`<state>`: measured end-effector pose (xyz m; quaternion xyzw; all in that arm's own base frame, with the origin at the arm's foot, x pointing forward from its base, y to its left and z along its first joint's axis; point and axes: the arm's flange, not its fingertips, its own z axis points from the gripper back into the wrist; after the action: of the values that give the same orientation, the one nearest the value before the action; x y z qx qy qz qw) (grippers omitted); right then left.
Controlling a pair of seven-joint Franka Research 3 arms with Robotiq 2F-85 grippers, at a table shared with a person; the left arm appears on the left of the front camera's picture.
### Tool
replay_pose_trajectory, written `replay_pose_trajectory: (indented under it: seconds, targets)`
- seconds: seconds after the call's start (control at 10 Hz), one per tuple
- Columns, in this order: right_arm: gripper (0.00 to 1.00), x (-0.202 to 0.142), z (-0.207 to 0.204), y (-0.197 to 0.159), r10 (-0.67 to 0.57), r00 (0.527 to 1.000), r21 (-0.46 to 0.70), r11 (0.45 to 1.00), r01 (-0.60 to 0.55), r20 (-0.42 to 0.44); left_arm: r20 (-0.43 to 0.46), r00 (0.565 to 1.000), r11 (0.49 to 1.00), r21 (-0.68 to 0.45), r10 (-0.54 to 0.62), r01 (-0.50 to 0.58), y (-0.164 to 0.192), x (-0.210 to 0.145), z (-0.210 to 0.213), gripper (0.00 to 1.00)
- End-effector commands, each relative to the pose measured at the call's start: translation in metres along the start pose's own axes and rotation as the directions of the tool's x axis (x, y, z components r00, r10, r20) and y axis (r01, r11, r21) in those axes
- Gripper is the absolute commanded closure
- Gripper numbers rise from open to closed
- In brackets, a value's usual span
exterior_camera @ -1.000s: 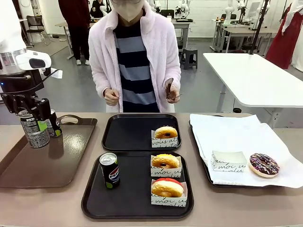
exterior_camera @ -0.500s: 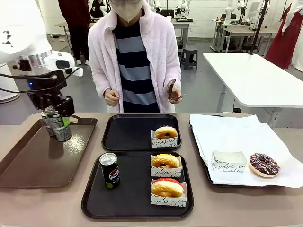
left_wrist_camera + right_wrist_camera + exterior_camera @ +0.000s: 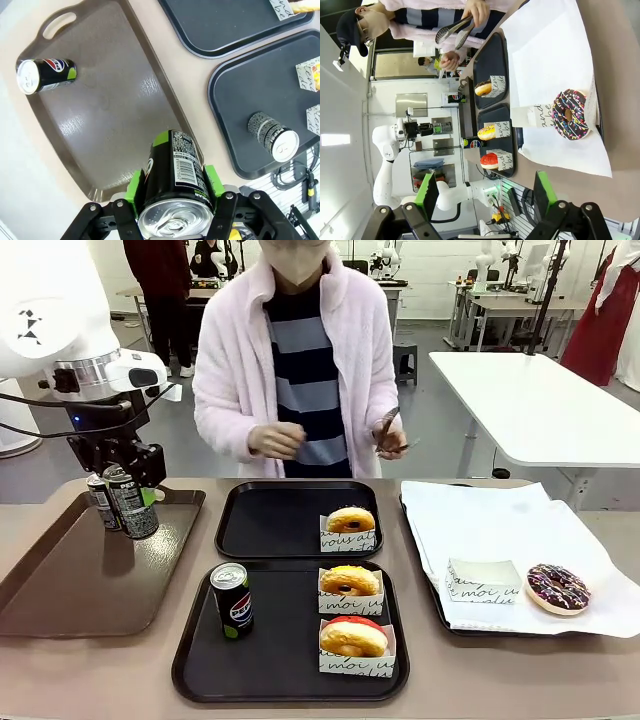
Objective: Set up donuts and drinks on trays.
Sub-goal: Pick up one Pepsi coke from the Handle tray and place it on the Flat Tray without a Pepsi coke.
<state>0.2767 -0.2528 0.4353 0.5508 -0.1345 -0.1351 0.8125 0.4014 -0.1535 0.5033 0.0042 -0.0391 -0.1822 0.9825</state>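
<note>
Since a moment ago the left gripper (image 3: pixel 172 184) has carried its soda can (image 3: pixel 135 510) toward the far end of the glossy brown tray (image 3: pixel 60 590) — green pads clamped on the can's sides, lifted just beside a second can (image 3: pixel 97 502) standing there. The right gripper (image 3: pixel 486 194) hangs empty, jaws wide apart. Two black trays (image 3: pixel 270 525) sit mid-table on the tan surface (image 3: pixel 100 670) — three sleeved donuts (image 3: pixel 349 581) and one can (image 3: pixel 232 600) on them. Behind the person (image 3: pixel 300 350) are a white table (image 3: pixel 530 400) and grey floor.
</note>
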Motion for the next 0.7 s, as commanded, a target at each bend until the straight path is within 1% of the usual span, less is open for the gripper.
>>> replay_pose_trajectory:
  seconds: [0.0, 0.2, 0.4, 0.5, 0.6]
  targets:
    - [0.0, 0.001, 0.001, 0.001, 0.011, 1.0, 0.02, 1.0, -0.011, 0.009, 0.001, 1.0, 1.0, 0.0, 0.004, -0.004, 0.0, 0.0, 0.0, 0.41]
    - [0.0, 0.001, 0.001, 0.001, 0.011, 1.0, 0.02, 1.0, -0.011, 0.009, 0.015, 1.0, 1.0, -0.015, -0.012, 0.012, -0.014, 0.033, -0.008, 0.41]
    - [0.0, 0.001, 0.001, 0.001, 0.011, 1.0, 0.02, 1.0, -0.011, 0.009, 0.021, 1.0, 0.999, -0.051, 0.011, -0.01, -0.023, 0.053, -0.015, 0.41]
    - [0.0, 0.001, 0.001, 0.001, 0.011, 1.0, 0.02, 1.0, -0.011, 0.009, 0.022, 1.0, 0.999, -0.046, 0.005, -0.004, -0.03, 0.07, -0.015, 0.41]
    - [0.0, 0.001, 0.001, 0.001, 0.011, 1.0, 0.02, 1.0, -0.011, 0.009, 0.024, 1.0, 0.999, -0.04, -0.002, 0.003, -0.037, 0.078, -0.018, 0.41]
